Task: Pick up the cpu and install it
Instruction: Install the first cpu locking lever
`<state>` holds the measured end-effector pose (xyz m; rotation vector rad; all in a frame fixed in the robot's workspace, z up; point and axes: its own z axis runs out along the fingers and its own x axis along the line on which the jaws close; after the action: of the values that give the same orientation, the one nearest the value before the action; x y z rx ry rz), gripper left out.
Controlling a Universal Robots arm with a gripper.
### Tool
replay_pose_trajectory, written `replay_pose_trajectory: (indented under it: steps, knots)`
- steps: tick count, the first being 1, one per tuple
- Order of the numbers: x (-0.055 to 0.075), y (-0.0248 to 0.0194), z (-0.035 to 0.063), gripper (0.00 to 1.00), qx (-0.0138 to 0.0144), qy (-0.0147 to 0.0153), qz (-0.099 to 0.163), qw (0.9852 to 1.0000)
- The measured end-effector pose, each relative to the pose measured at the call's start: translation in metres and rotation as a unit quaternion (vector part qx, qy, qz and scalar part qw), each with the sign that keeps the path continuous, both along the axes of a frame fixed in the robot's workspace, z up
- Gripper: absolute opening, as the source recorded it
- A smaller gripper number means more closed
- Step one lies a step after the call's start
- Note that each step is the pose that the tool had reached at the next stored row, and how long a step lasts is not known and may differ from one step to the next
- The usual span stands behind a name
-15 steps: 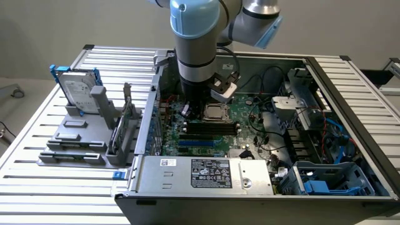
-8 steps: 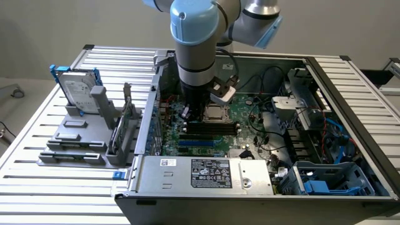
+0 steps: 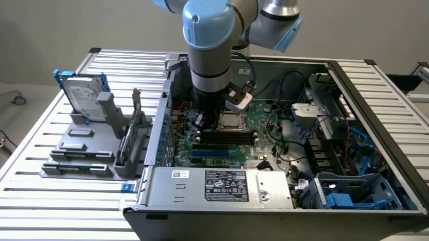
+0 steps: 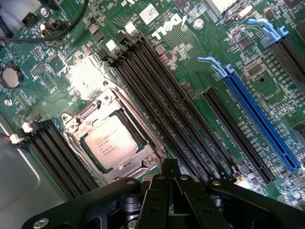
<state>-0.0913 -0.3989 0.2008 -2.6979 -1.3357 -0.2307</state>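
The cpu [image 4: 110, 141] lies flat inside the metal-framed socket [image 4: 110, 136] on the motherboard [image 4: 190, 57], its pale top plate showing and nothing gripping it. Dark memory slots [image 4: 162, 109] run along both sides of the socket. The end effector [image 4: 169, 179] hangs just above the board beside the socket, its fingers drawn together and empty. In the exterior view the arm [image 3: 211, 45] reaches down into the open computer case [image 3: 282, 201] on the bench [image 3: 40, 201]. A risk, judging from this: the chip may sit slightly askew, so any pressing could bend contacts
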Motion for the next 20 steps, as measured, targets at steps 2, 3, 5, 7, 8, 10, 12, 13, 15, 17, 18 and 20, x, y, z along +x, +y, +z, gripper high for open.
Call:
replay_pose_trajectory:
  steps: [2, 3, 5, 7, 8, 10, 12, 13, 15, 17, 18, 20]
  knots:
    - [0.0, 0.0002, -0.0004, 0.11, -0.0001, 0.0, 0.0, 1.0]
    - [0.0, 0.0005, -0.0007, 0.11, -0.0001, 0.0001, 0.0, 1.0]
    - [0.0, 0.001, -0.0011, 0.11, 0.0, 0.0, 0.0, 1.0]
    - [0.0, 0.0018, -0.0014, 0.11, 0.0, 0.0, 0.0, 1.0]
    - [0.0, 0.0022, -0.0015, 0.11, 0.0001, 0.0, 0.0, 1.0]
    - [0.0, 0.003, -0.0013, 0.11, 0.0, -0.0001, 0.0, 1.0]
    - [0.0, 0.0034, 0.0002, 0.11, -0.0006, 0.0, 0.0, 1.0]
    - [0.0, 0.0036, 0.0007, 0.11, -0.0007, -0.0001, 0.0, 1.0]
    - [0.0, 0.0038, 0.0014, 0.11, -0.0016, -0.0001, 0.0, 1.0]
    - [0.0, 0.0047, 0.0019, 0.11, -0.0027, 0.0, 0.0, 1.0]
    - [0.0, 0.0056, 0.0031, 0.11, -0.0031, 0.0, 0.0, 1.0]
    - [0.0, 0.0081, 0.0088, 0.11, -0.0035, 0.0, 0.0, 1.0]
